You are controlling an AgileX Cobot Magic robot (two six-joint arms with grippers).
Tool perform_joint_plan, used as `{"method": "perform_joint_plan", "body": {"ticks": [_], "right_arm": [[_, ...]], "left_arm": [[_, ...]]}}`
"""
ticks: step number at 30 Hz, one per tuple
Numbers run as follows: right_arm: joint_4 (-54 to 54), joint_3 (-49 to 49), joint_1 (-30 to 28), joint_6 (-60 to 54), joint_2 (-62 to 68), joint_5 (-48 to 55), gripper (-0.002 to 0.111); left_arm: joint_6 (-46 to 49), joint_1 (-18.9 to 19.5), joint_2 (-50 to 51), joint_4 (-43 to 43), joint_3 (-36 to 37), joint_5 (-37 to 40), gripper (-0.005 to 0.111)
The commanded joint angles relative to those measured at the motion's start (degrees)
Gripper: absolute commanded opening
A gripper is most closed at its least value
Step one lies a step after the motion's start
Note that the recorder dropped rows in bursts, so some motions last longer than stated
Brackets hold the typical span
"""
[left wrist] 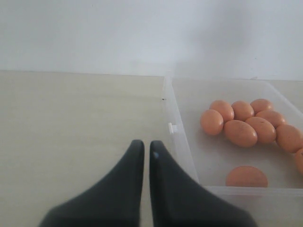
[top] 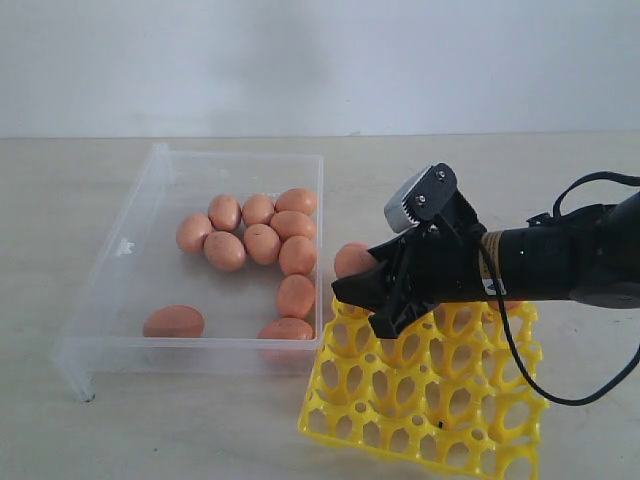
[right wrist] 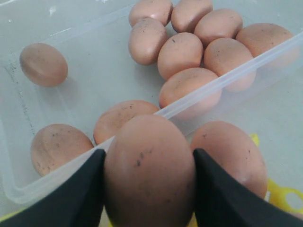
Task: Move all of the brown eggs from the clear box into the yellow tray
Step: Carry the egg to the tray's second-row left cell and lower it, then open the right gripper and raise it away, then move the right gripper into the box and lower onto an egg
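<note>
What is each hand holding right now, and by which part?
The right hand holds one brown egg, its fingers pressing the egg's two opposite sides. The left hand is shut and holds nothing.

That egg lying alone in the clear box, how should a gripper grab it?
Pinch the lone egg across its narrow middle, coming straight down. It lies on its side, well apart from the other eggs, and the low walls of the box block a sideways approach.
</note>
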State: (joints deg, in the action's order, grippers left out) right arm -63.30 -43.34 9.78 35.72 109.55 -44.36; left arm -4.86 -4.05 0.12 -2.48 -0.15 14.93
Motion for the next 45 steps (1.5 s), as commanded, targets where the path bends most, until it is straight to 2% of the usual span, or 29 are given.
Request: {"method": "perform_joint_plan", "body": {"ticks": [1,3,5,7,16,24,32,35,37,38,39,40,41,43,45], "right_arm": [[-0.3,-0.2,0.1,1.2,-0.2,-0.3,0.000],[-0.4,-0.2,0.1,2.9,-0.2,-0.3,0.010],[-0.4,-0.2,0.1,3.9,-0.2,-0.3,0.030],[-0.4,-0.2,0.1,4.1,-0.2,-0.3,0.041],[0.3,-0.2,0.1,4.7,-0.2,-0.3,0.060],[2.3,-0.2,0.1,4.5,-0.2,-0.9,0.059],[14.7,-0.2,0.0,2.7,-2.6,-16.1,0.059],[18.9,-0.2,0.0,2.6,-5.3,-17.0,0.059],[19.4,-0.2,0.0,2.2,-8.7,-16.5,0.051],[17.8,-0.5,0.0,2.2,-10.8,-15.5,0.035],[15.5,-1.0,0.0,2.6,-12.0,-14.1,0.025],[8.3,-3.0,0.0,3.6,-14.1,-10.7,0.006],[4.3,-4.4,0.3,5.5,-15.1,-8.7,0.000],[-3.3,-9.2,2.7,14.2,-17.3,0.0,0.000],[-14.2,-17.1,9.2,25.7,-18.0,14.2,0.000]], "left_arm": [[0.1,0.2,-0.1,0.1,0.1,-0.3,0.004],[0.1,0.2,-0.1,0.1,0.1,-0.3,0.004],[0.1,0.2,-0.1,0.1,0.1,-0.3,0.004],[0.1,0.2,-0.1,0.1,0.1,-0.3,0.004],[0.1,0.2,-0.1,0.1,0.1,-0.3,0.004],[0.1,0.2,-0.1,0.1,0.1,-0.3,0.004],[0.1,0.2,-0.1,0.1,0.1,-0.3,0.004],[0.1,0.2,-0.1,0.1,0.1,-0.3,0.004],[0.1,0.2,-0.1,0.1,0.1,-0.3,0.004],[0.1,0.2,-0.1,0.1,0.1,-0.3,0.004],[0.1,0.2,-0.1,0.1,0.1,-0.3,0.004],[0.1,0.2,-0.1,0.1,0.1,-0.3,0.004],[0.1,0.2,-0.1,0.1,0.1,-0.3,0.004],[0.1,0.2,-0.1,0.1,0.1,-0.3,0.004],[0.1,0.2,-0.1,0.1,0.1,-0.3,0.004]]}}
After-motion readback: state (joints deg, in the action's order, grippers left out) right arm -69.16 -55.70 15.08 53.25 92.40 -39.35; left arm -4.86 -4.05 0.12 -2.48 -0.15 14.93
